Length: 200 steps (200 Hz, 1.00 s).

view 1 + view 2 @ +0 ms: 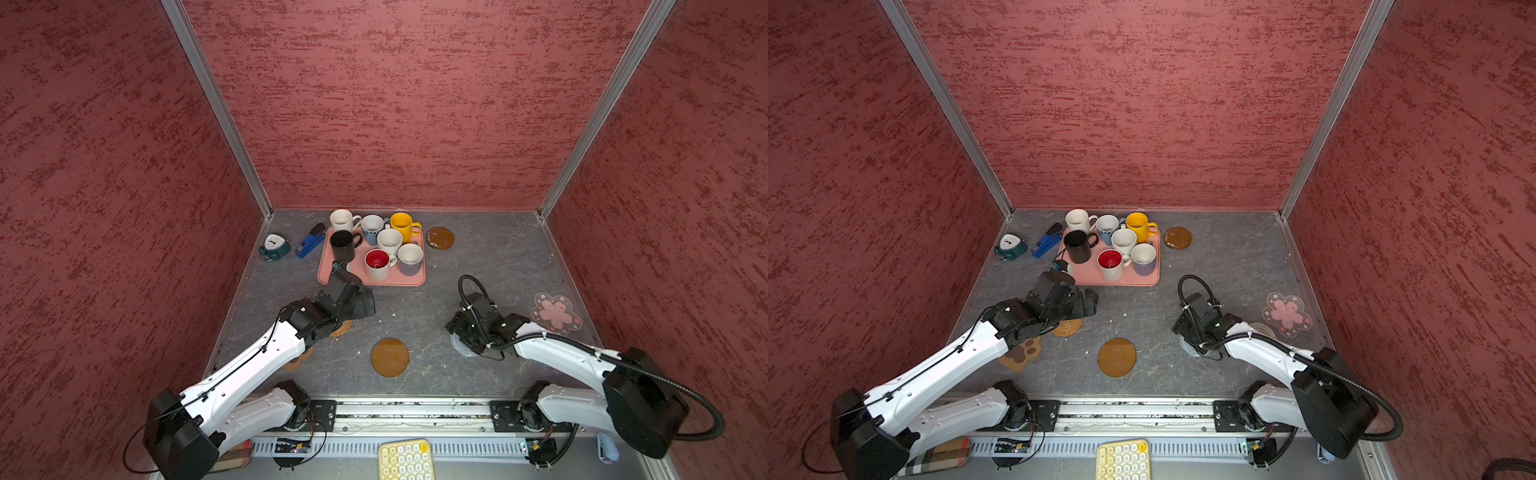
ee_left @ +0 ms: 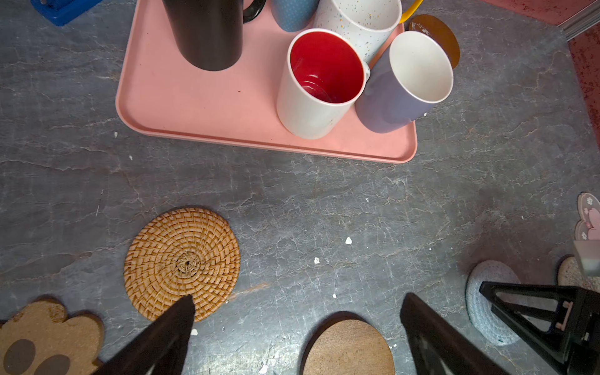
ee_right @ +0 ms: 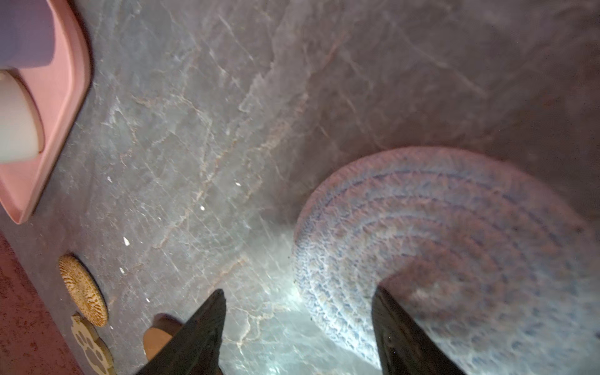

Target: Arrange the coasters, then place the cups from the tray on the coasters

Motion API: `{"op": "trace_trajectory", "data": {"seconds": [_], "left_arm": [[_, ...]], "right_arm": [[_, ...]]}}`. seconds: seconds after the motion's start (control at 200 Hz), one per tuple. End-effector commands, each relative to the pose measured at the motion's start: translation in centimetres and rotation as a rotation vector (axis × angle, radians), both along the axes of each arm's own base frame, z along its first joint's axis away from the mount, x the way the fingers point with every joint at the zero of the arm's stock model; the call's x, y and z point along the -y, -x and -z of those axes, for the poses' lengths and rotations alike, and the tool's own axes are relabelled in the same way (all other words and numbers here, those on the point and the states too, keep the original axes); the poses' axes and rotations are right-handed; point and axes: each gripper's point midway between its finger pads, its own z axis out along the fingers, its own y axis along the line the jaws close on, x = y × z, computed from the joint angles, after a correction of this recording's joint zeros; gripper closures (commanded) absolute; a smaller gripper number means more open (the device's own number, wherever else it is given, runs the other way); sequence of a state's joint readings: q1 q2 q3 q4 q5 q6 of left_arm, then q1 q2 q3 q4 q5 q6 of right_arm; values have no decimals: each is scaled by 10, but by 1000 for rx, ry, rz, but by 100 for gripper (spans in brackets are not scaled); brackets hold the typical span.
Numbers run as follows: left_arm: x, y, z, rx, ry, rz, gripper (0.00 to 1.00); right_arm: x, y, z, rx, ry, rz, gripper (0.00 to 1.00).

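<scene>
Hanging well above the table in front of the tray (image 1: 395, 281), the left gripper (image 2: 298, 303) has its fingers spread wide and holds nothing; the rattan mat (image 2: 181, 263) lies under it. The right gripper (image 3: 298, 292) has its fingers apart too, empty, over the grey mat (image 3: 454, 233), in front of the tray and to its right. Cups (image 1: 389, 241) stand on the tray.

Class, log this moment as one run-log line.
left gripper: open, near rattan coaster | right gripper: open at grey coaster edge | cups: none placed yet
</scene>
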<state>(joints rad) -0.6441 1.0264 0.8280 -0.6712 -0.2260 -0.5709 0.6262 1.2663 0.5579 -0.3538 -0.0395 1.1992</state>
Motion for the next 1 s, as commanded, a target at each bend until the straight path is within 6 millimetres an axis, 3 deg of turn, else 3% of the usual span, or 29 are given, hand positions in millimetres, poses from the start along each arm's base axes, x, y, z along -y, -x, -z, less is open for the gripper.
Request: {"op": "trace_trajectory", "data": {"seconds": [0.0, 0.286, 0.546, 0.997], "left_arm": [[-2, -3, -1, 10, 14, -2, 0], [-18, 5, 6, -24, 4, -21, 1], [-36, 11, 9, -52, -11, -67, 1], [-38, 12, 13, -93, -8, -79, 0]], "right_arm": [[5, -19, 13, 1, 12, 32, 29], [-14, -75, 15, 18, -10, -19, 28], [-11, -135, 16, 56, -27, -29, 28], [-26, -215, 17, 96, -79, -68, 28]]}}
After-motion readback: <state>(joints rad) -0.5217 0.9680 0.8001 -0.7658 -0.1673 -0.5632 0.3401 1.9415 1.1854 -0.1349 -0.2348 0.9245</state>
